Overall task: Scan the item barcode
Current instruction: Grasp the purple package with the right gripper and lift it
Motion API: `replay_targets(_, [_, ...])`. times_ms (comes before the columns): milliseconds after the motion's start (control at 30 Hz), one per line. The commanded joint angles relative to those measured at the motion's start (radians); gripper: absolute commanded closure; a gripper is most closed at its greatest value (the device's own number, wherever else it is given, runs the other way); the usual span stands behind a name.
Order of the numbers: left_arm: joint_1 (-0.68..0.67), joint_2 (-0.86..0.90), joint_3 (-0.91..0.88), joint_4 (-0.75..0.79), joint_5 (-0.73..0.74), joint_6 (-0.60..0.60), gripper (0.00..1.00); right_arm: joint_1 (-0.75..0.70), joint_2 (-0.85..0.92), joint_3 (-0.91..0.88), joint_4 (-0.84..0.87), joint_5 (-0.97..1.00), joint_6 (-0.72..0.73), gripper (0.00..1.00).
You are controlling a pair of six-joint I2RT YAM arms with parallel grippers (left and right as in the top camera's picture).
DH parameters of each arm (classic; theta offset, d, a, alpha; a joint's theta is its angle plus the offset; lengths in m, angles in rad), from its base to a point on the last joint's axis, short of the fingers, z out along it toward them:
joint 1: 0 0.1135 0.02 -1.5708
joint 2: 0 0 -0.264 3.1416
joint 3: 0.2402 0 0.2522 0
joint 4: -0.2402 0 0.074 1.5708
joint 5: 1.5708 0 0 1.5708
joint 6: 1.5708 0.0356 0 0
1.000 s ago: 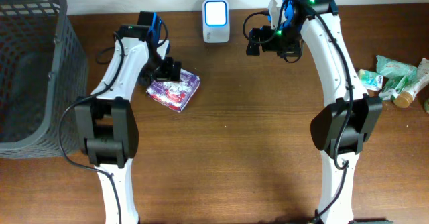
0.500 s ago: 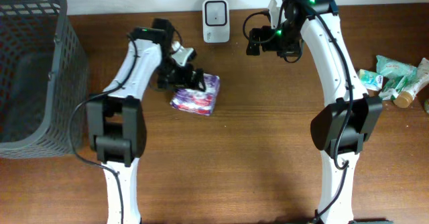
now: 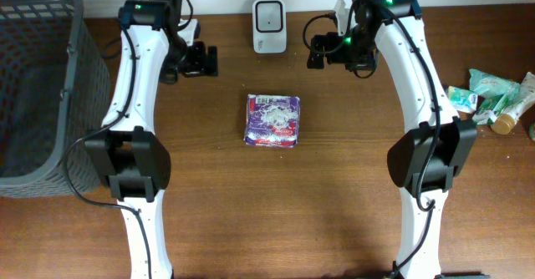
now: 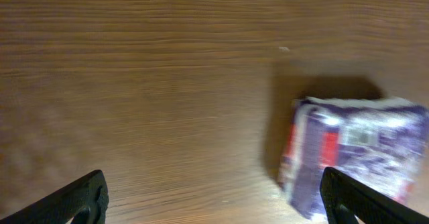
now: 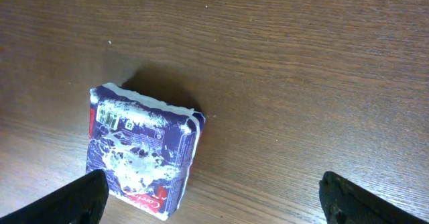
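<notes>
I see the purple packet (image 3: 272,120) lying loose on the tabletop (image 3: 334,187), in front of the scanner (image 3: 269,26) and apart from it. The left pincer (image 3: 203,60) and right pincer (image 3: 314,52) flank the scanner, both spread and empty. I judge pickup and scan not yet done.

— Can any text be read here?
— Almost none. The purple packet (image 5: 144,153) carries a barcode (image 5: 107,117) near one corner and red lettering (image 5: 142,201) on its lower edge, too small to read.

The brown wooden table (image 3: 334,187) bears a purple packet (image 3: 272,120), a white scanner (image 3: 268,27) and toiletries (image 3: 493,99) at right.
</notes>
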Motion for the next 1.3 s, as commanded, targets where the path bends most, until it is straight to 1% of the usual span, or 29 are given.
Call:
replay_targets(0, [-0.013,0.017,-0.033,0.017,-0.112,-0.029,0.01,-0.002,-0.004,-0.008,-0.001,0.01,-0.011,0.01])
replay_targets(167, [-0.014,0.019,-0.109,0.08,-0.13,-0.029,0.01,-0.001,-0.004,-0.008,0.008,-0.011,-0.011,0.01])
replay_targets(200, [-0.007,0.019,-0.141,0.098,-0.154,-0.029,0.01,-0.001,-0.004,-0.008,-0.01,-0.034,-0.011,0.01])
replay_targets(267, [-0.002,0.019,-0.175,0.106,-0.156,-0.029,0.01,0.004,-0.004,-0.011,-0.042,-0.053,-0.011,0.01])
replay_targets(333, [-0.002,0.019,-0.187,0.106,-0.156,-0.028,0.01,0.019,-0.004,-0.055,-0.055,-0.013,-0.011,0.01])
replay_targets(433, [-0.002,0.019,-0.187,0.106,-0.156,-0.029,0.01,0.019,-0.004,-0.185,-0.074,0.043,-0.01,0.01])
replay_targets(533, [-0.006,0.019,-0.187,0.106,-0.156,-0.028,0.01,-0.015,-0.004,-0.312,-0.014,-0.126,-0.019,0.01])
replay_targets(567, [-0.006,0.019,-0.187,0.106,-0.156,-0.028,0.01,-0.036,-0.004,-0.359,0.015,-0.269,-0.102,0.01])
replay_targets(633, [-0.006,0.019,-0.187,0.106,-0.156,-0.028,0.01,-0.064,-0.004,-0.406,0.019,-0.421,-0.22,0.01])
replay_targets(700, [-0.006,0.019,-0.187,0.106,-0.156,-0.028,0.01,-0.081,-0.004,-0.445,0.028,-0.43,-0.224,0.01])
replay_targets(800, [-0.007,0.019,-0.187,0.106,-0.156,-0.029,0.01,-0.067,-0.004,-0.499,0.096,-0.496,-0.223,0.01])
replay_targets(833, [-0.006,0.019,-0.187,0.106,-0.156,-0.028,0.01,-0.06,-0.004,-0.523,0.135,-0.538,-0.217,0.01])
replay_targets(867, [-0.005,0.019,-0.187,0.106,-0.156,-0.028,0.01,-0.046,-0.004,-0.566,0.21,-0.615,-0.201,0.01])
replay_targets(900, [-0.005,0.019,-0.187,0.106,-0.156,-0.028,0.01,-0.037,-0.004,-0.601,0.273,-0.636,-0.157,0.01])
replay_targets(967, [-0.007,0.019,-0.187,0.106,-0.156,-0.028,0.01,-0.025,-0.004,-0.669,0.402,-0.636,-0.054,0.13])
replay_targets(1000, [-0.008,0.019,-0.187,0.106,-0.156,-0.028,0.01,-0.025,-0.004,-0.699,0.454,-0.636,-0.001,0.14])
replay_targets(1033, [-0.008,0.019,-0.187,0.106,-0.156,-0.028,0.01,-0.025,-0.004,-0.735,0.515,-0.637,0.047,0.21])
replay_targets(1067, [-0.006,0.019,-0.187,0.106,-0.156,-0.028,0.01,-0.025,-0.004,-0.769,0.576,-0.652,0.078,0.25])
replay_targets(1100, [-0.006,0.019,-0.187,0.106,-0.156,-0.028,0.01,-0.021,-0.004,-0.796,0.624,-0.675,0.078,0.29])
replay_targets(1167, [-0.006,0.019,-0.187,0.106,-0.156,-0.028,0.01,-0.007,-0.004,-0.832,0.681,-0.695,0.077,0.44])
replay_targets(1200, [-0.008,0.019,-0.187,0.106,-0.156,-0.028,0.01,0.004,-0.004,-0.837,0.696,-0.696,0.077,0.5])
replay_targets(1233, [-0.008,0.019,-0.187,0.106,-0.156,-0.028,0.01,0.017,-0.004,-0.837,0.712,-0.702,0.078,0.51])
replay_targets(1267, [-0.008,0.019,-0.187,0.106,-0.156,-0.028,0.01,0.03,-0.004,-0.837,0.734,-0.724,0.081,0.56])
